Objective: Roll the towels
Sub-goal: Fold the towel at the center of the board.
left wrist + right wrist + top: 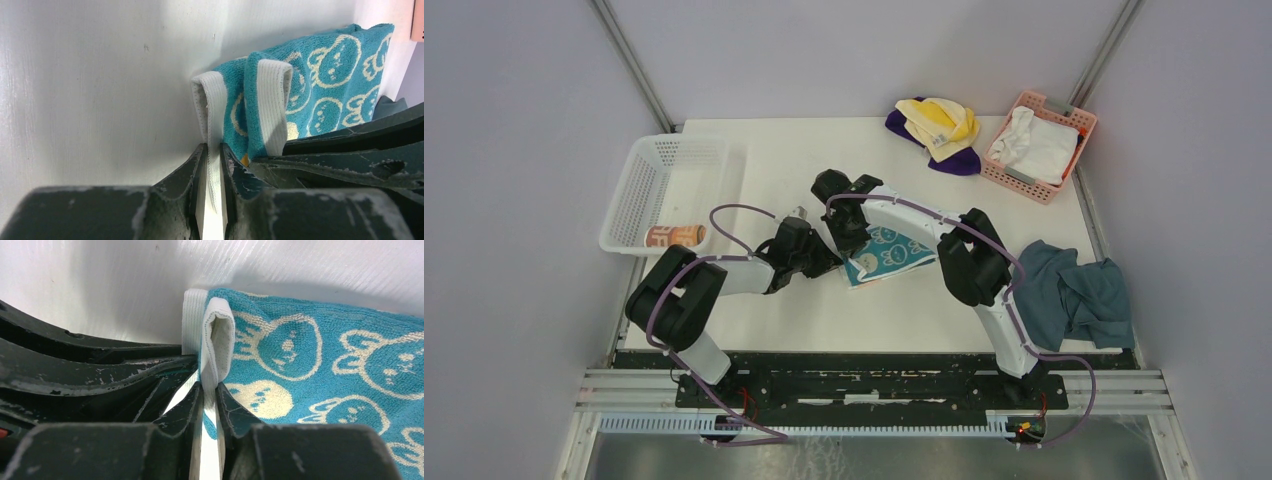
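Note:
A teal towel with white rabbit faces (886,254) lies mid-table between the two arms. Both grippers meet at its left edge. My left gripper (214,151) is shut on the folded white hem of the teal towel (325,65); in the top view the left gripper (822,262) sits low at the towel's near left corner. My right gripper (210,388) is shut on a loop of the same white hem beside the teal towel's (320,355) rabbit print. A pale yellow towel (939,122) lies crumpled on a deep purple one (959,163) at the back.
A white mesh basket (639,185) at the left holds a rolled peach-orange towel (674,236). A pink basket (1076,122) with a white cloth (1036,145) stands at the back right. A dull blue-grey cloth (1074,295) is heaped at the right edge.

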